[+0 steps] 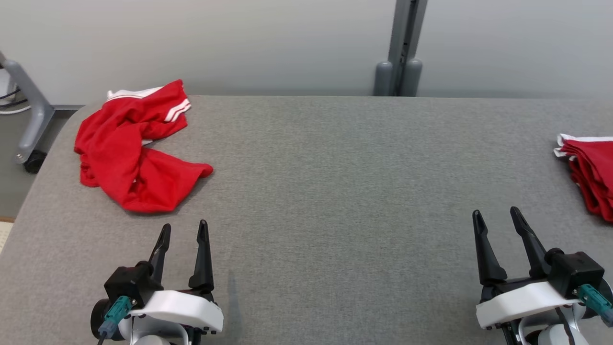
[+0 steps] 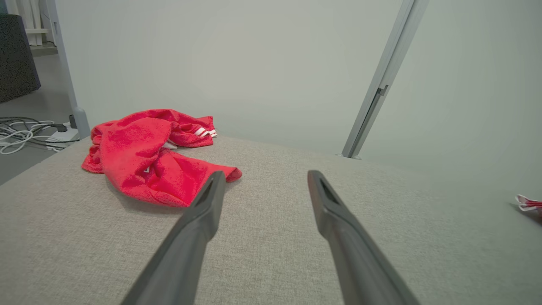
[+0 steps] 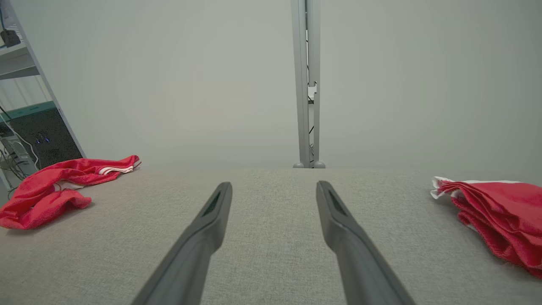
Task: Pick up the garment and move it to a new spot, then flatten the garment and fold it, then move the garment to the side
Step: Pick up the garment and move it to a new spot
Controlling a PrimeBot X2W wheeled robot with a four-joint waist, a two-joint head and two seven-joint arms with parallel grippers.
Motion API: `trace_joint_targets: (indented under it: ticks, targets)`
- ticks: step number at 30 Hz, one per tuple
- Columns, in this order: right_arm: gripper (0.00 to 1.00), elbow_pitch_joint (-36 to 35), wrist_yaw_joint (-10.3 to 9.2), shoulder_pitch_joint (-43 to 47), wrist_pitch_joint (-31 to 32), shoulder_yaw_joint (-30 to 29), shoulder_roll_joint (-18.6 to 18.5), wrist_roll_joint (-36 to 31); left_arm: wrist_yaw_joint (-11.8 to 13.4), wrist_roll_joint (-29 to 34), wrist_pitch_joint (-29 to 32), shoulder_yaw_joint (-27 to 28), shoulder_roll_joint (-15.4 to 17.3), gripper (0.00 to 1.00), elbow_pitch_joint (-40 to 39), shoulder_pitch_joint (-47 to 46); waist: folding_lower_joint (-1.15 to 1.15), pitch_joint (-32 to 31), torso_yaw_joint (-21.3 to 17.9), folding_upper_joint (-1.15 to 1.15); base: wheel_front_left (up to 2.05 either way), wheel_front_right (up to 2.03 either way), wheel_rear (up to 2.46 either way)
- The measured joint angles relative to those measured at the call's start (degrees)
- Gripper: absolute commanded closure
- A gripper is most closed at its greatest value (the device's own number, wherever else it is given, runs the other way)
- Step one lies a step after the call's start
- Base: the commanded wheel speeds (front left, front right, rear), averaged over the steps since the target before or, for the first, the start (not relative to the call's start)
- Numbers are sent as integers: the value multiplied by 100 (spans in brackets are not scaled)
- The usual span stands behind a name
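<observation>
A crumpled red garment [image 1: 134, 153] lies on the grey desk [image 1: 335, 191] at eleven o'clock from the left jaws, near them, its length running twelve to six. Left jaws and right jaws both stand wide and empty; the left are nearer.

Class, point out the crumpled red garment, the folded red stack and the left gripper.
crumpled red garment [image 1: 127, 155]: head view, its middle.
folded red stack [image 1: 593, 168]: head view, its top layer.
left gripper [image 1: 184, 224]: head view, midway between its fingertips.
</observation>
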Motion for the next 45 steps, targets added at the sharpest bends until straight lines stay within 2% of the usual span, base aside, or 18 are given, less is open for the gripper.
trace_joint_targets:
  ticks: [18,24,33,38,41,45]
  targets:
    - [0,-113,1,35,107,119,2,-49,16,-7,-10,79,2,0,-55,59,0,-73,1966,0,0,0,0]
    - [0,-136,0,43,110,180,4,-43,7,1,-10,97,5,0,-60,156,0,-111,2418,0,0,0,0]
    - [0,-313,1,48,174,158,2,-174,-93,97,-9,26,14,0,7,46,0,58,2387,0,0,0,0]
    - [0,-509,1,-7,274,62,5,-370,-215,246,-10,60,180,0,20,-519,0,257,2269,0,0,0,0]
    - [0,-727,1,-144,380,-15,4,-500,-386,298,33,3,320,0,130,-1042,0,475,2152,0,0,0,0]
    - [0,-1032,1,-354,537,-86,4,-727,-543,385,280,60,682,0,325,-2133,0,844,1966,0,0,0,0]
